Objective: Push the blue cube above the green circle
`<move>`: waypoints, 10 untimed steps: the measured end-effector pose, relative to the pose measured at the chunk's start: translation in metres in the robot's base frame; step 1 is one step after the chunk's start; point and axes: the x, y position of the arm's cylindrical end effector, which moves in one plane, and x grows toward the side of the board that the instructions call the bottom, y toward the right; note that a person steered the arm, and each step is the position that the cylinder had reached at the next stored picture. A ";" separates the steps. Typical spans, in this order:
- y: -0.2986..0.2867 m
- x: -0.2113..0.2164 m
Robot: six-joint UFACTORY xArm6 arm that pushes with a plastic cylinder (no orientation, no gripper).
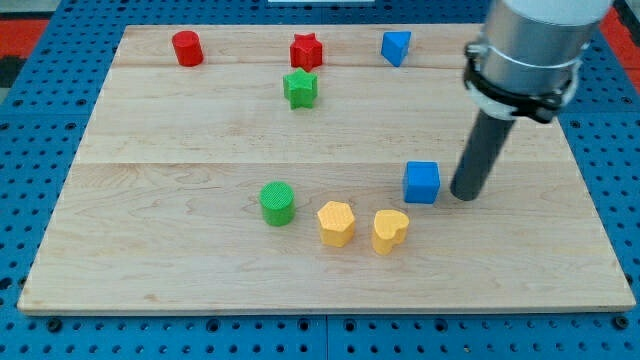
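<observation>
The blue cube [422,182] sits on the wooden board right of centre. The green circle [277,203], a short green cylinder, stands left of it and slightly lower in the view. My tip [466,194] rests on the board just to the right of the blue cube, close to its right face with a narrow gap showing. The dark rod rises from there to the grey arm body at the view's top right.
A yellow hexagon [336,223] and a yellow heart [390,230] lie below and between the cube and the green circle. A green star [300,88], a red star [306,50], a red cylinder [187,48] and a blue triangle [396,47] stand near the view's top. The board edge [330,308] runs along the bottom.
</observation>
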 end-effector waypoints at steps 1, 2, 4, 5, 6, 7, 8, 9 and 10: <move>-0.046 -0.025; -0.058 -0.006; -0.078 0.019; -0.102 -0.009; -0.104 -0.029; -0.109 -0.044; -0.100 -0.053; -0.102 -0.063; -0.084 -0.064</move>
